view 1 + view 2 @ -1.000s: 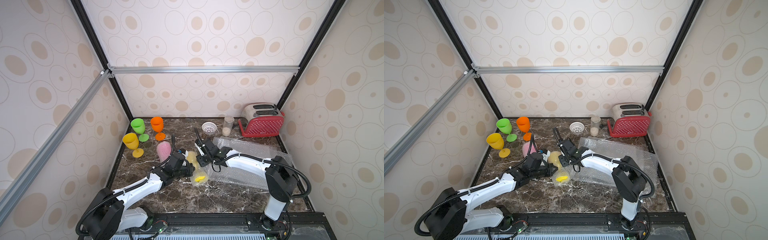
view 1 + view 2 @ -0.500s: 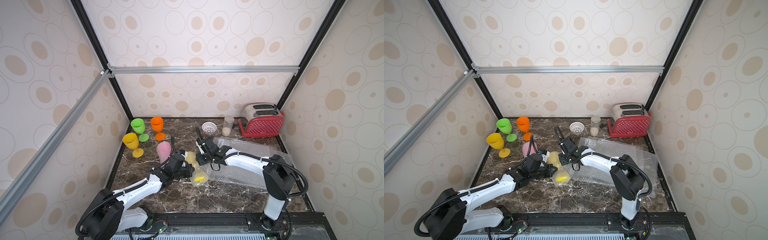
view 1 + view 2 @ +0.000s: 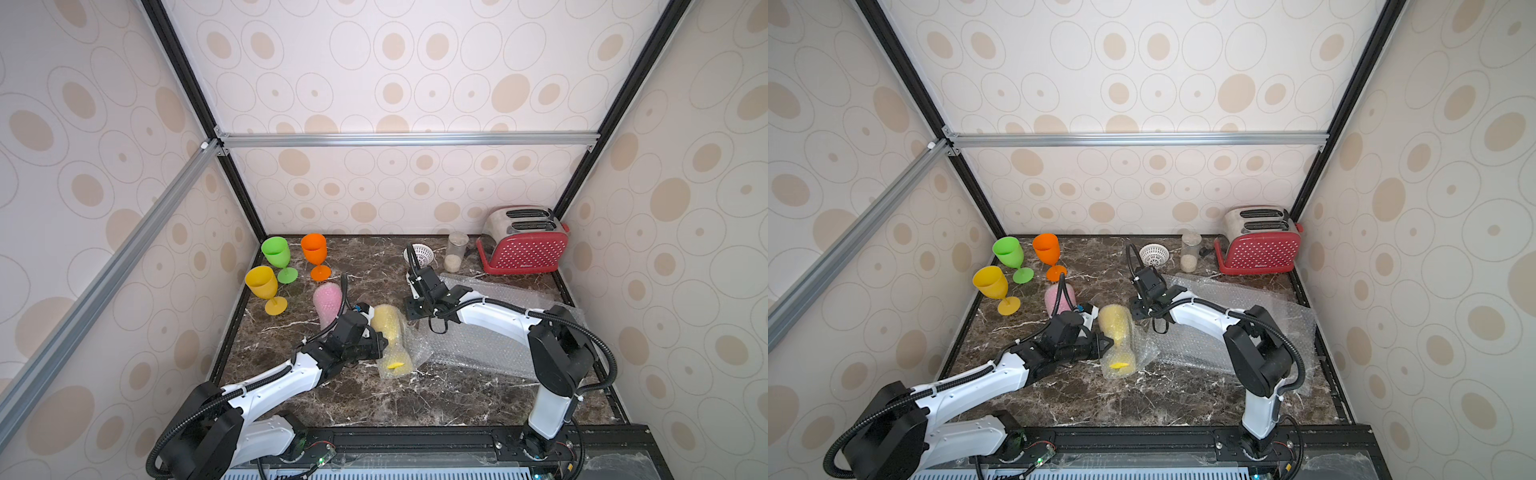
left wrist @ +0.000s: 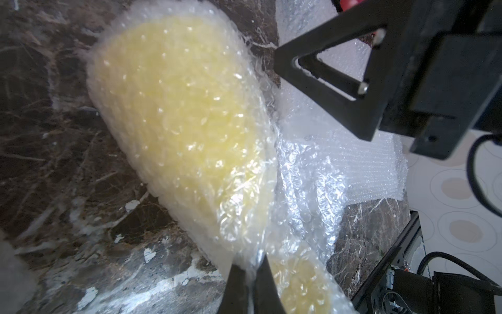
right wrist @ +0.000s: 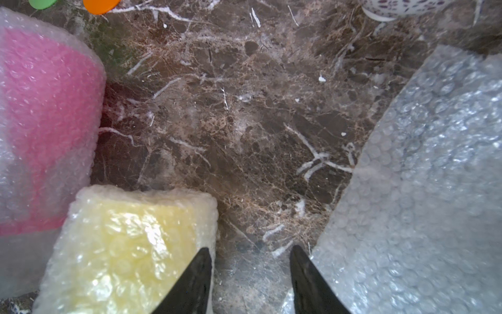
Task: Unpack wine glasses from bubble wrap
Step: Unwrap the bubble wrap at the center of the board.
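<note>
A yellow wine glass wrapped in bubble wrap (image 3: 388,322) lies on the marble table, its foot (image 3: 395,365) toward the front. My left gripper (image 3: 380,343) is shut on a fold of this bubble wrap (image 4: 251,267) near the stem. My right gripper (image 3: 411,309) stands open with nothing between its fingers, hovering between the wrapped yellow glass (image 5: 130,244) and a flat bubble wrap sheet (image 5: 434,190). A pink wine glass in bubble wrap (image 3: 327,301) lies beside it. At the back left, green (image 3: 276,251), orange (image 3: 314,249) and yellow (image 3: 262,282) wine glasses stand upright and unwrapped.
A large flat bubble wrap sheet (image 3: 498,328) covers the right side of the table under the right arm. A red toaster (image 3: 523,245), a clear jar (image 3: 456,251) and a small white perforated bowl (image 3: 419,252) stand along the back wall.
The right arm has shifted only very slightly. The left gripper keeps its hold on the wrap, and the right stays open.
</note>
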You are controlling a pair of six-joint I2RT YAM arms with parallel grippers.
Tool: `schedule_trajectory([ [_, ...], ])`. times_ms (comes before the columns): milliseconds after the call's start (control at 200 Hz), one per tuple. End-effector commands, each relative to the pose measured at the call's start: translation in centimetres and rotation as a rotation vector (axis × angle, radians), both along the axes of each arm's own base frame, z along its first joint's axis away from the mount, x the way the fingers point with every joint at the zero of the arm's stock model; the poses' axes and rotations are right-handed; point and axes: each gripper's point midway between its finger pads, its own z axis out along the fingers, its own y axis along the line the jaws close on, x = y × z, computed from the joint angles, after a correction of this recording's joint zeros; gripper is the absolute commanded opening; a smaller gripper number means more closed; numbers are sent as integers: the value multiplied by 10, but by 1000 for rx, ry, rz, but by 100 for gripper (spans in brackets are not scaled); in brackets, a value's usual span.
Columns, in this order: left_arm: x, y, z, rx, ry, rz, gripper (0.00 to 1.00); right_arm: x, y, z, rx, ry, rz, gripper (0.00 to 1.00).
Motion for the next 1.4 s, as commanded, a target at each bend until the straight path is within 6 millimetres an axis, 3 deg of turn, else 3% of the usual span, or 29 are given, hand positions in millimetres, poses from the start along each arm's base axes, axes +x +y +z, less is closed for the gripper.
schedule_trajectory([
  [0, -2, 1, 4, -3, -7, 8, 0, -9, -12, 16, 62, 24, -9, 51],
  [205, -3, 4, 0, 11, -5, 16, 0, -20, -41, 54, 120, -6, -2, 53],
  [335, -3, 5, 0, 10, -7, 17, 0, -37, -50, 63, 120, -2, 32, 56],
  [555, -2, 4, 1, 6, -13, 17, 0, -79, -35, 33, 230, 143, 137, 55],
  [755, -3, 4, -1, 4, -9, 13, 0, -94, -5, 12, 277, 195, 189, 56],
  [1211, -4, 5, 1, -22, -18, 25, 0, -85, 17, -32, 233, 240, 175, 53],
  [1311, -4, 4, 1, -27, -20, 24, 0, -83, 21, -36, 252, 251, 174, 47],
  [1391, -5, 5, 0, -26, -17, 24, 0, -83, 22, -35, 257, 247, 174, 37],
])
